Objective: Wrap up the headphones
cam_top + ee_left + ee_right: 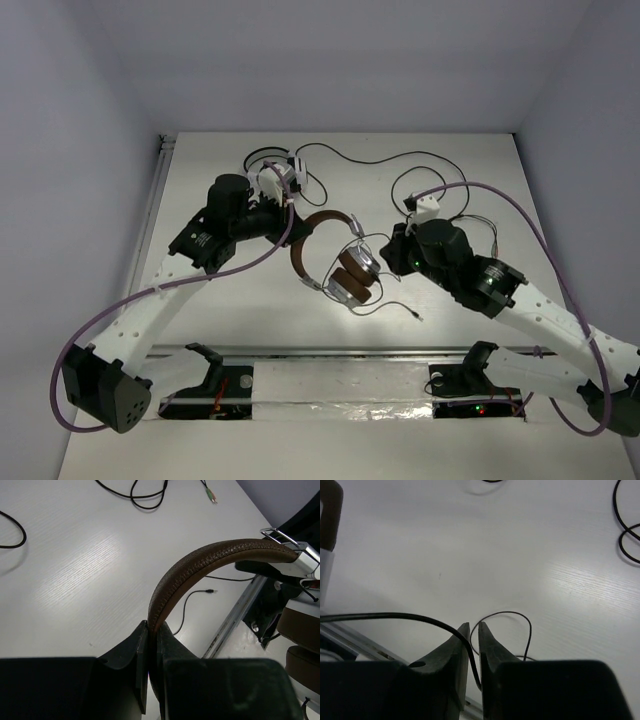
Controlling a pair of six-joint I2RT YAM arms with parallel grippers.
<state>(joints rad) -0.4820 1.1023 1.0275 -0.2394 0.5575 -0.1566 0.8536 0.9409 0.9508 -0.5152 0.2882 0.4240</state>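
The headphones (pixel 335 262), with brown headband and brown-and-silver ear cups, are at the table's middle. My left gripper (pixel 290 228) is shut on the headband (pixel 200 562) and holds it on edge; the fingertips (pixel 142 632) pinch the band near its middle, and the ear cups (pixel 300 630) hang at the right. My right gripper (pixel 393 255) is just right of the ear cups. Its jaws are nearly closed on the thin dark cable (pixel 395 616), which runs in from the left and down between the fingers (pixel 492 640). The cable's plug end (pixel 415 318) lies on the table in front.
White-and-black headphones (pixel 275 175) lie behind the left gripper, their black cable (pixel 380 160) looping across the back of the table. More loose cable (pixel 625 535) lies to the right. A metal rail (pixel 340 352) runs along the near edge.
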